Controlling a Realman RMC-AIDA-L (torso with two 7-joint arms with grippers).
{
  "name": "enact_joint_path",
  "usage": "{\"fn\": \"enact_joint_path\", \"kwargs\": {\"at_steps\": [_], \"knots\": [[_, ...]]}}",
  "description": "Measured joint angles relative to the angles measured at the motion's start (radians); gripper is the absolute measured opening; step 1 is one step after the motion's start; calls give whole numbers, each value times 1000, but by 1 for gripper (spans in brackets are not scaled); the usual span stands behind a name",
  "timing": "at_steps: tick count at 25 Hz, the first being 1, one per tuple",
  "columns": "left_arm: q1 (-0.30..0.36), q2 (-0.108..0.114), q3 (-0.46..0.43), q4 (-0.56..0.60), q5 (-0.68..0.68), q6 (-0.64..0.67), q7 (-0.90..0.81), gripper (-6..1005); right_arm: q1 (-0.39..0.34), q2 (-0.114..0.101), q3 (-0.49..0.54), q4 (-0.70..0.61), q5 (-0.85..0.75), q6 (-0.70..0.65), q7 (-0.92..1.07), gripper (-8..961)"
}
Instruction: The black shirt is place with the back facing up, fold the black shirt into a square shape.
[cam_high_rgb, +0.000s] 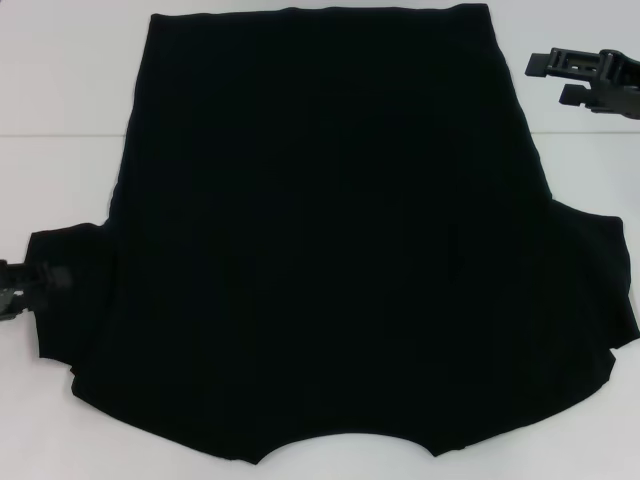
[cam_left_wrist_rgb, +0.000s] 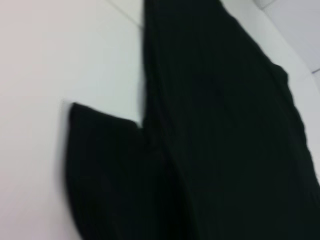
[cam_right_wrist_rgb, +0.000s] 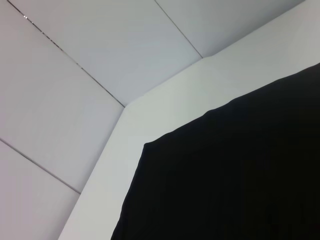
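The black shirt (cam_high_rgb: 350, 240) lies spread flat on the white table (cam_high_rgb: 60, 80), plain side up, collar edge toward the robot and hem at the far end. The left gripper (cam_high_rgb: 45, 278) sits at the outer edge of the left sleeve (cam_high_rgb: 75, 290), above the table, its fingers part open over the sleeve cloth (fingertips partly lost against the black fabric). The shirt body extends away to that gripper's right. The right gripper (cam_high_rgb: 572, 82) hovers just off the far right corner of the hem, clear of the cloth, jaws apart. The right sleeve (cam_high_rgb: 595, 290) lies flat, nearer the robot than that gripper and well apart from it.
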Motion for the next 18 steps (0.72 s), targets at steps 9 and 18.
{"fn": "enact_joint_path", "kwargs": {"at_steps": [9,18], "knots": [[7,-7,10,2,70,-94,-18,546,-8,2,0,7,0,5,-3,882],[9,-10,31,-58,90,-173,-20,547,-20,3,6,10,0,7,2,876]]}}
